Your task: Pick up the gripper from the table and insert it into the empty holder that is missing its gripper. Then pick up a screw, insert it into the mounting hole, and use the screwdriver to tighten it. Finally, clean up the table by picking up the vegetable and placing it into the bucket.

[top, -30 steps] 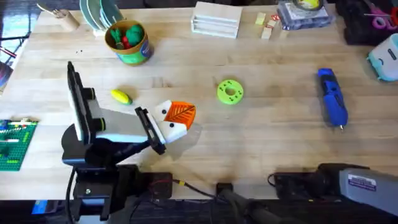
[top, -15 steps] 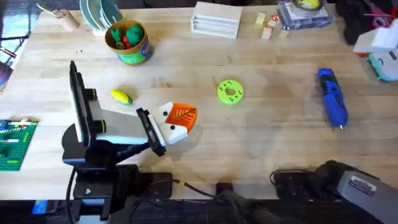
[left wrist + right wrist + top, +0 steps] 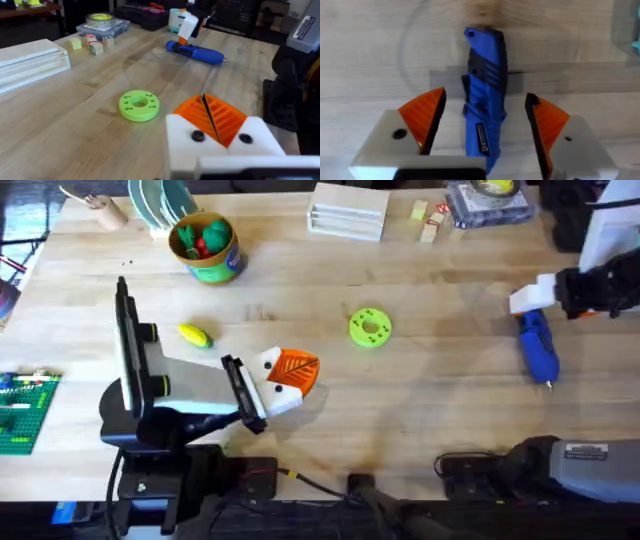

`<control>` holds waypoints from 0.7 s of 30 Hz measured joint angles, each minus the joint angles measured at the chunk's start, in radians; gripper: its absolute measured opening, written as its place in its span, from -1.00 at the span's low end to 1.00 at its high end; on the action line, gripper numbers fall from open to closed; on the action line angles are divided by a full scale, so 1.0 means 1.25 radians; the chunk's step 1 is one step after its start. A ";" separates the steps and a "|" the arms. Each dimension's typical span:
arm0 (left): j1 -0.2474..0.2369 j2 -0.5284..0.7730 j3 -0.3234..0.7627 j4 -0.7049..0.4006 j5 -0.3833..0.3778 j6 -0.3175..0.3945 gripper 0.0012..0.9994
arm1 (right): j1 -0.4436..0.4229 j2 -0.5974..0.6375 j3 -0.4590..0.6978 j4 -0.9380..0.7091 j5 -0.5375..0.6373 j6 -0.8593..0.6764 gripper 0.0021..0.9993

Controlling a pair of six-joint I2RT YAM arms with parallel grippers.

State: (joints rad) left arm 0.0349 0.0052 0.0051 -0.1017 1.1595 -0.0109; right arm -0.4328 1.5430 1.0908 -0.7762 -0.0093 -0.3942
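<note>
The blue screwdriver (image 3: pixel 536 345) lies on the right of the table, bit towards the front edge. My right gripper (image 3: pixel 533 302) hovers over its rear end, open, with the orange pads on either side of the screwdriver (image 3: pixel 485 105) and apart from it. My left gripper (image 3: pixel 288 372) rests low near the front centre, shut, its orange pads (image 3: pixel 220 117) pressed together with nothing seen between them. The yellow vegetable (image 3: pixel 195 335) lies left of it. The green bucket (image 3: pixel 206 248) stands at the back left, holding green and red toy pieces. The loose gripper, the holder and the screw are out of view.
A flat green disc with holes (image 3: pixel 370 327) lies mid-table. Along the back stand a white box (image 3: pixel 348 210), small wooden blocks (image 3: pixel 430 222), a clear container with a tape roll (image 3: pixel 487 200) and plates (image 3: pixel 160 202). A green brick plate (image 3: pixel 22 412) sits at the left edge.
My right arm has come in from the right edge and now hangs over the screwdriver's rear end. The left arm has hardly moved.
</note>
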 joint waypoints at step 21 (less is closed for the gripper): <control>0.000 0.000 0.000 0.000 0.000 0.002 -1.00 | -0.003 0.142 0.000 0.075 -0.003 -0.022 0.53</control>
State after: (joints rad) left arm 0.0349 0.0053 0.0051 -0.1017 1.1591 -0.0078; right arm -0.4370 1.7206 1.0904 -0.6830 -0.0129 -0.4215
